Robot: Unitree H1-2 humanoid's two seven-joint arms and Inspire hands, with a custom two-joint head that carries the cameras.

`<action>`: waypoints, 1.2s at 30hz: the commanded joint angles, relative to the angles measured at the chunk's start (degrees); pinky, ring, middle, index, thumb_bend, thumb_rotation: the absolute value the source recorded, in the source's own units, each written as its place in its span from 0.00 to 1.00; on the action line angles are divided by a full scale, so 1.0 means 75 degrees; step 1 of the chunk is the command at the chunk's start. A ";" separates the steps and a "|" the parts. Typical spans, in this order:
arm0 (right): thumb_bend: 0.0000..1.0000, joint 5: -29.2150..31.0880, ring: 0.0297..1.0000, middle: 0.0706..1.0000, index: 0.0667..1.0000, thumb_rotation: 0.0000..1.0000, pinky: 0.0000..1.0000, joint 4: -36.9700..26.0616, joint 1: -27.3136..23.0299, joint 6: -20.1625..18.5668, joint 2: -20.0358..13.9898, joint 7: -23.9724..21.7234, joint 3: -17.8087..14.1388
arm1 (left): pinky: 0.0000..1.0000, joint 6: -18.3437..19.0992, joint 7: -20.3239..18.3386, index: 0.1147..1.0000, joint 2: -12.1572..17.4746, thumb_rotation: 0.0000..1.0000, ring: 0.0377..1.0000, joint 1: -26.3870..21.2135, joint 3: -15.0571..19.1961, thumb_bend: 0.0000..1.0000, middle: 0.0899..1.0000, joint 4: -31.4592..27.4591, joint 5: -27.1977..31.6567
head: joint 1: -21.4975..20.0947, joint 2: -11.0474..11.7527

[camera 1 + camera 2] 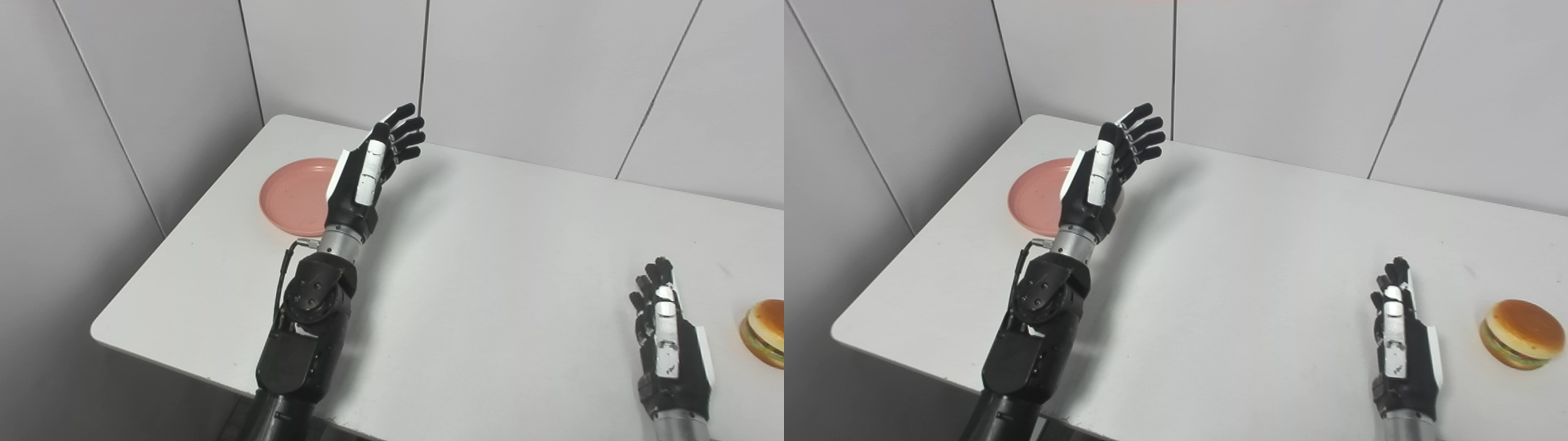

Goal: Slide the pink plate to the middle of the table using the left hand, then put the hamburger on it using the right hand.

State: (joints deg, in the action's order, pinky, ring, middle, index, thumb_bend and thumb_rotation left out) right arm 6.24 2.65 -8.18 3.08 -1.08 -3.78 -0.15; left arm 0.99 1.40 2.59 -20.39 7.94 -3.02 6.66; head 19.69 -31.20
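Left eye view: The pink plate (293, 196) lies flat on the white surface (490, 257) near its far left corner, well off centre. The left robot hand (367, 168) is raised above the plate's right edge, fingers spread and grasping nothing. The plate lies to the left of and below this hand, so the hand must descend and take the plate's edge or its left side before pushing it rightward toward the middle. The right robot hand (670, 340) rests low near the front right, fingers extended and together, grasping nothing. The hamburger (765, 331) sits just to its right, partly cut by the frame edge.

Right eye view: The hamburger (1522, 334) shows whole, upright on the surface, near but apart from the right robot hand (1402, 349). The left robot hand (1102, 171) overlaps the plate's right portion; contact cannot be confirmed. The left robot hand is clearly the nearer one to the pink plate (1038, 196).
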 commanded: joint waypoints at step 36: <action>0.50 -0.0021 1.00 1.00 1.00 0.94 1.00 -0.0029 -0.0043 0.0357 0.0086 0.0012 -0.0028 | 0.73 -0.1583 0.0154 0.72 0.2747 1.00 0.75 -0.2126 0.1671 0.94 0.73 0.4575 0.0699 | 0.0020 0.0011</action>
State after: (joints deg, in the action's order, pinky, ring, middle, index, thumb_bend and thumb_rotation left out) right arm 6.20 2.51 -8.19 3.11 -0.82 -3.74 -0.29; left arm -8.94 2.91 21.65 -32.90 20.36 31.93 11.21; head 19.77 -31.11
